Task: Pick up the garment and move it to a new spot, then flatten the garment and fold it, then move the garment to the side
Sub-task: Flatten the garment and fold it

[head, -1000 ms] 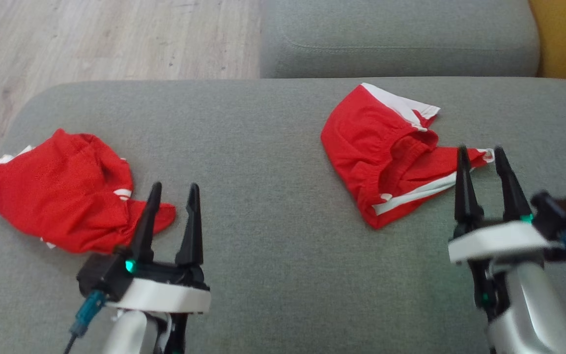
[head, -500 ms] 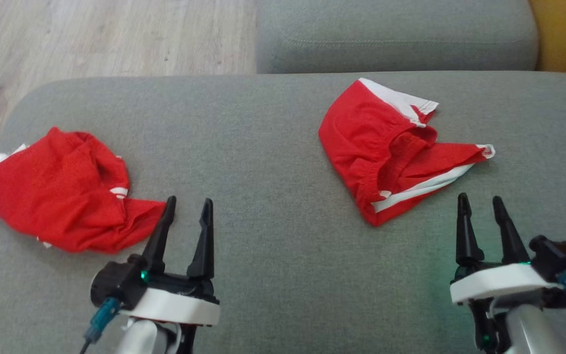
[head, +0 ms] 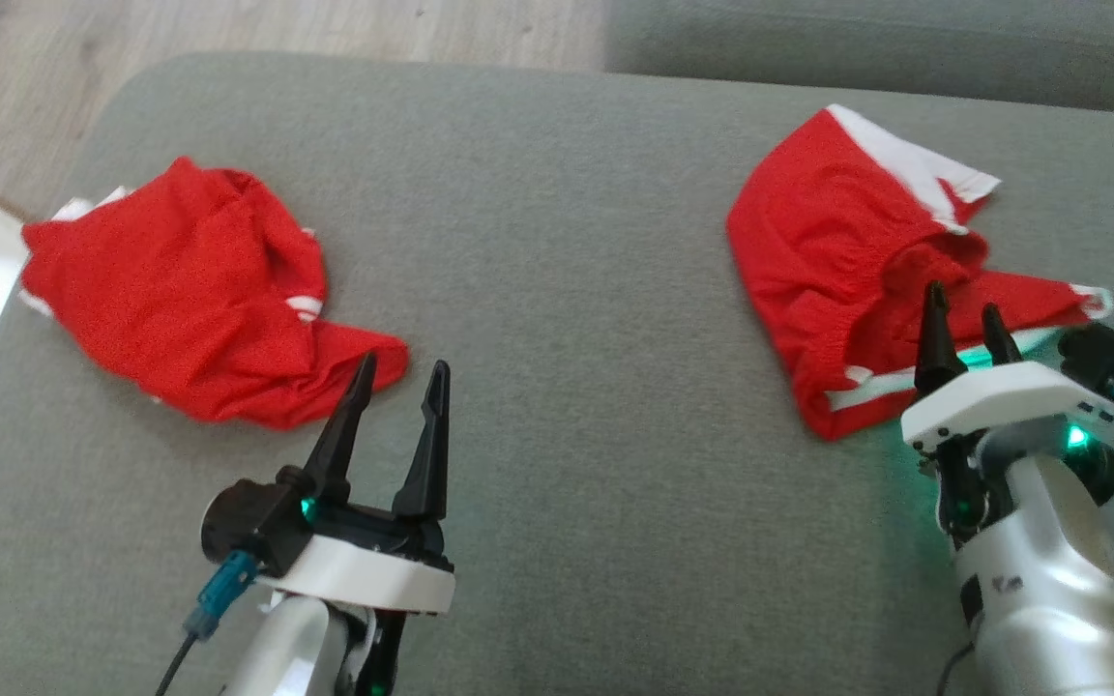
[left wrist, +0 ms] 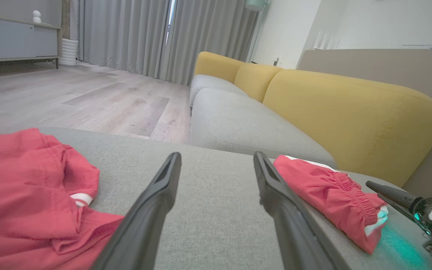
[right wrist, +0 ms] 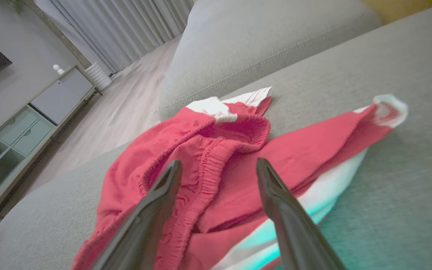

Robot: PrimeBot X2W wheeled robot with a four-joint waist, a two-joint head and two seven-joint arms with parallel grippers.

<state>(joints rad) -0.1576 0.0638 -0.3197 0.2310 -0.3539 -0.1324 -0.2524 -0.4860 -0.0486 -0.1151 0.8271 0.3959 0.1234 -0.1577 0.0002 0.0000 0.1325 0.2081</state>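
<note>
The right gripper (head: 961, 302) is shown with fingers spread and nothing held, its tips set over the near edge of the crumpled red garment (head: 828, 242), close to the elastic waistband (right wrist: 208, 150); contact cannot be judged. The left gripper (head: 403, 363), likewise spread and empty, is placed with one tip just beside a second red garment (head: 170, 290). Both garments are laid well apart on the grey cushion (head: 567, 242)
</note>
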